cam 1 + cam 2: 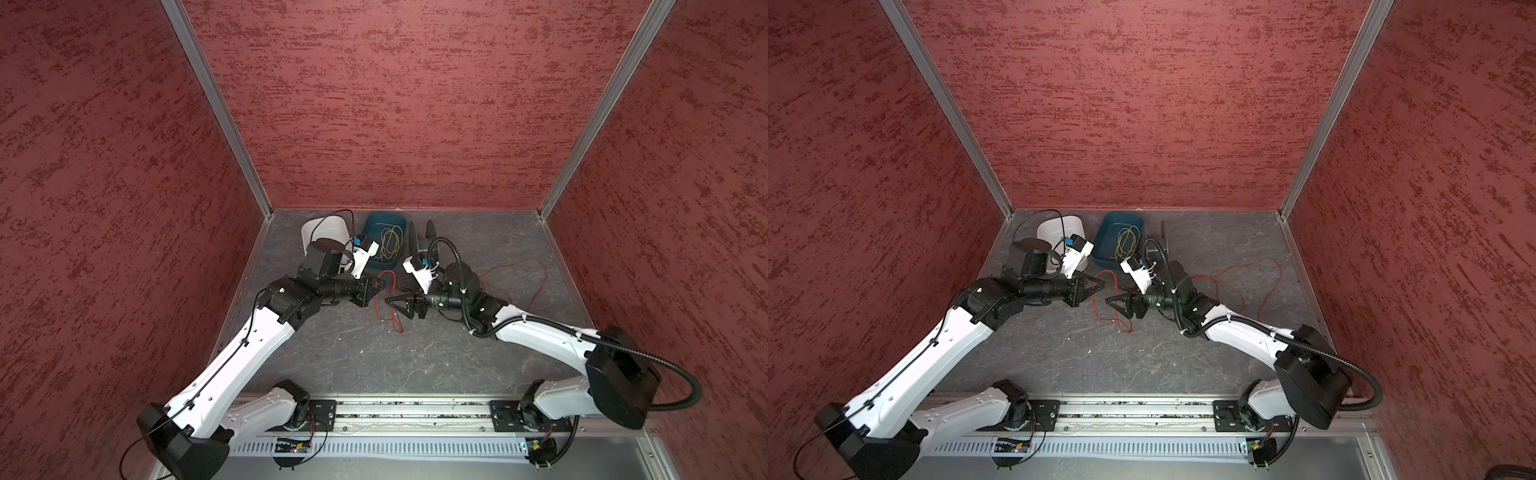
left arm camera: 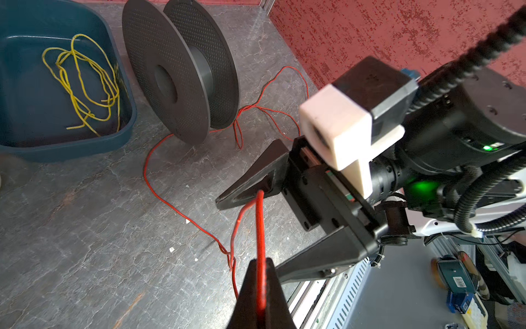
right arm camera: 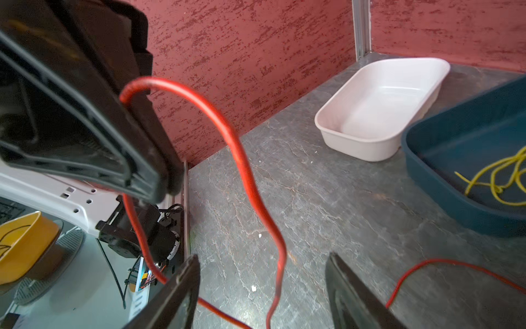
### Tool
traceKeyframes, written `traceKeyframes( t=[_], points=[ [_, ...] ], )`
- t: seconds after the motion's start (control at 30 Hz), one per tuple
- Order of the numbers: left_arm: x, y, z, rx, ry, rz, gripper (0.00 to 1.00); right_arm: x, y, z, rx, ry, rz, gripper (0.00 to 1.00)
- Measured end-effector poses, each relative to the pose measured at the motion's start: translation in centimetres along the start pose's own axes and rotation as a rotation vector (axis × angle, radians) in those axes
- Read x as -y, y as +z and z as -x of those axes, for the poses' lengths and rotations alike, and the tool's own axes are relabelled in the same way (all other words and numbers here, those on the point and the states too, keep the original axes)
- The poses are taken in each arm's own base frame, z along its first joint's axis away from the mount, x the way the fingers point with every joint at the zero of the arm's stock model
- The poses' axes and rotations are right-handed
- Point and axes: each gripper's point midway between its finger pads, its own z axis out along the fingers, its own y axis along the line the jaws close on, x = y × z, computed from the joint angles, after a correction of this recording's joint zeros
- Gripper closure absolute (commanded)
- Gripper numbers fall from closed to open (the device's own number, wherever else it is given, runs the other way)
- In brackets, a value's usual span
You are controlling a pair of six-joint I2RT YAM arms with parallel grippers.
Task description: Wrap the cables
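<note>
Tubs stand at the table's far edge. The white tub at eleven o'clock shows only its smooth floor. The teal tub at twelve o'clock holds a loose tangle of yellow-green wires. A black spool stands on edge at one o'clock. The red cables lie mid-table and trail toward three o'clock. The left gripper has its jaws pressed together on one strand. The right gripper has its jaws spread, with a strand hanging between them.
</note>
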Motion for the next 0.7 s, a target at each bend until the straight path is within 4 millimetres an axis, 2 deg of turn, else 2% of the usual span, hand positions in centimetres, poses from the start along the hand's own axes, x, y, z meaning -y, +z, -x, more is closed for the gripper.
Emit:
traceKeyframes(
  t=[0.17,0.27,0.37,0.63,0.7],
  points=[
    [0.4,0.0,0.3,0.01,0.009,-0.017,0.92,1.0,1.8,-1.2,-0.021,0.046,0.001,0.75],
    [0.4,0.0,0.3,0.012,0.01,-0.015,0.92,1.2,1.9,-1.3,-0.019,0.057,-0.01,0.89],
    [0.2,-0.2,0.3,0.018,0.011,0.0,0.9,1.5,1.6,-0.7,-0.002,0.049,-0.04,1.0],
    [-1.5,-0.5,-1.0,-0.026,-0.008,0.094,0.73,2.8,-1.8,2.4,0.069,0.02,-0.256,1.0],
    [-1.7,-0.6,-1.3,-0.035,-0.008,0.104,0.6,3.2,-2.4,3.2,0.076,0.014,-0.307,1.0]
  ],
)
